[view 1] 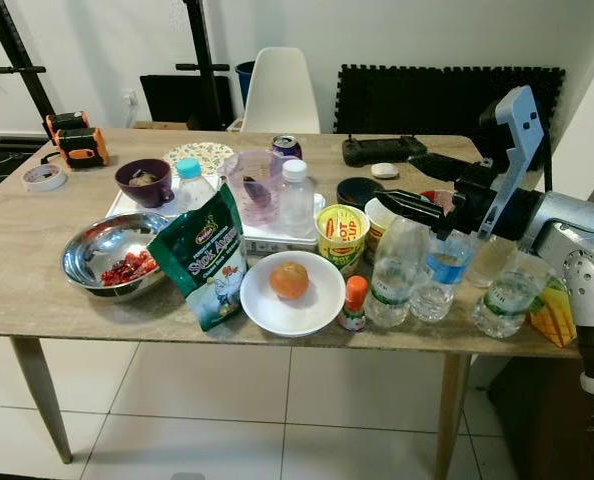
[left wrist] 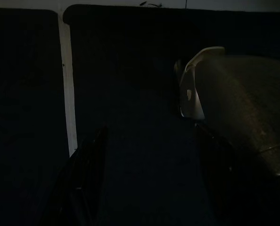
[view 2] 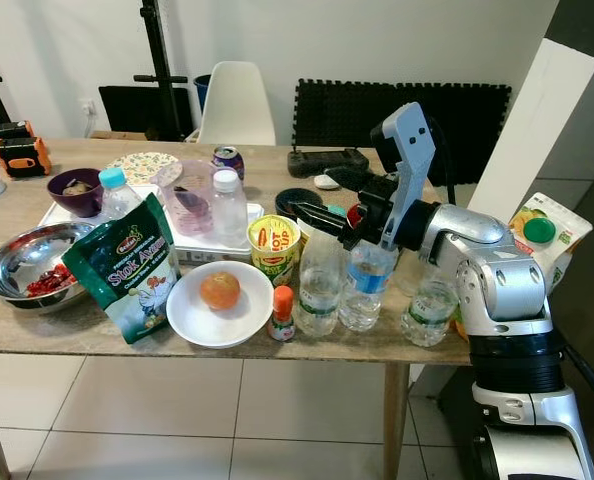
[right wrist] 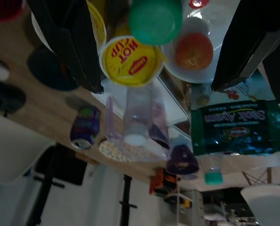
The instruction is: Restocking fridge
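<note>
Right eye view, right claw (view 2: 329, 196) open above green-capped bottle (view 2: 320, 270)

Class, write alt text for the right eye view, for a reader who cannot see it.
The robot's right gripper, fingers open, hovers over clear water bottles at the front edge of a wooden table. To their left are a yellow cup, a white bowl with an orange fruit, and a green bag.

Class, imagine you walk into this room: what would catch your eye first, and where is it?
First, the right tool, fingers spread, poised over the clear water bottles at the wooden table's right front edge. Next, the orange fruit in a white bowl at front centre, with the green stock pouch to its left.
</note>
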Robot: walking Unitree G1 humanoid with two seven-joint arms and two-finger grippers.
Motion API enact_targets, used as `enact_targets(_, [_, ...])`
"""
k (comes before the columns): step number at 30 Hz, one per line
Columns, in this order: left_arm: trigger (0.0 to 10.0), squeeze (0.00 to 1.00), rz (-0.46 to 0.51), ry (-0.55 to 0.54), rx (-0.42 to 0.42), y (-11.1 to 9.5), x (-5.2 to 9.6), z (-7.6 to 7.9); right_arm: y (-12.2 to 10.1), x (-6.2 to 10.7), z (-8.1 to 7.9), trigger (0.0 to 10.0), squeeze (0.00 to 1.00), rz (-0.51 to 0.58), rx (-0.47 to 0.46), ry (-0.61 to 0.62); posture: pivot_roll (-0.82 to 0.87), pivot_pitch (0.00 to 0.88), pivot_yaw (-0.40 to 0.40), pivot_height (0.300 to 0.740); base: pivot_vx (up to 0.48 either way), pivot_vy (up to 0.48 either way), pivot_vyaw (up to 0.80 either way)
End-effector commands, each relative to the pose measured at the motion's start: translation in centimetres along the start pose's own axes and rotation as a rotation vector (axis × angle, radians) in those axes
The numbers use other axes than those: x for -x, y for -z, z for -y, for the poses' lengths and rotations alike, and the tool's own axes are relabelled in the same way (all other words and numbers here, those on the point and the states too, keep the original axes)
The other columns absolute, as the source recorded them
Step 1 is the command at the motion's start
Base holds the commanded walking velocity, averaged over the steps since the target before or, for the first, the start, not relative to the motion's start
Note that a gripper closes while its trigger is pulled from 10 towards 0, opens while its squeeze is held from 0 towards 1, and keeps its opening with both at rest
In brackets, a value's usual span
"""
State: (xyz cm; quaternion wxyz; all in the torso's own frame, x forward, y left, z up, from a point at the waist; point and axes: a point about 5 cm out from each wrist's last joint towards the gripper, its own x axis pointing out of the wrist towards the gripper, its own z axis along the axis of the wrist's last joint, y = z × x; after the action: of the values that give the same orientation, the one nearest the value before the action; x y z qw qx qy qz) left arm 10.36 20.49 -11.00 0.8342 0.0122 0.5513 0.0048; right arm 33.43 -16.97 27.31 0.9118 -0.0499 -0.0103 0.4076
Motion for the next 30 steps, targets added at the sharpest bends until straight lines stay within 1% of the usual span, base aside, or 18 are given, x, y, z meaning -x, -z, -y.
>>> enact_targets(1, [10.0,0.0,-0.03,0.01,0.004,0.7,0.1,0.3,-0.1,0.3,0.5,10.0,0.0,-0.017,-0.008,0.038,-0.07,0.0,-0.03,0.74,0.0,0.0,0.0])
enact_targets(2, [10.0,0.0,-0.03,0.01,0.003,0.7,0.0,0.3,0.2,0.3,0.8,10.0,0.0,-0.033,-0.023,0.064,-0.07,0.0,-0.03,0.74,0.0,0.0,0.0])
enact_targets(4, [10.0,0.0,-0.031,0.009,0.001,0.7,0.1,0.3,0.4,0.3,0.9,10.0,0.0,-0.042,-0.039,0.072,-0.07,0.0,-0.029,0.74,0.0,0.0,0.0])
enact_targets(12, [10.0,0.0,-0.032,0.009,-0.003,0.7,0.1,0.3,1.1,0.0,0.2,10.0,0.0,-0.069,-0.072,0.045,-0.07,0.0,-0.028,0.74,0.0,0.0,0.0])
enact_targets(15, [10.0,0.0,-0.033,0.009,-0.005,0.7,0.0,0.3,2.3,-0.7,-0.2,10.0,0.0,-0.093,-0.118,0.048,-0.07,0.0,-0.028,0.74,0.0,0.0,0.0])
enact_targets(17, [10.0,0.0,-0.033,0.009,-0.005,0.7,0.0,0.3,2.3,-0.7,-0.2,10.0,0.0,-0.093,-0.118,0.048,-0.07,0.0,-0.028,0.74,0.0,0.0,0.0])
enact_targets(19, [10.0,0.0,-0.033,0.009,-0.005,0.7,0.0,0.3,2.7,-0.9,-0.4,10.0,0.0,-0.104,-0.137,0.049,-0.07,0.0,-0.028,0.74,0.0,0.0,0.0])
enact_targets(26, [10.0,0.0,-0.034,0.008,-0.005,0.8,0.1,0.3,3.1,-0.9,-0.5,10.0,0.0,-0.119,-0.143,0.048,-0.07,0.0,-0.028,0.74,0.0,0.0,0.0])
enact_targets(30, [10.0,0.0,-0.038,0.007,-0.003,0.9,0.1,0.3,3.4,-0.9,-0.4,10.0,0.0,-0.143,-0.134,0.07,-0.06,0.0,-0.024,0.74,0.0,0.0,0.0])
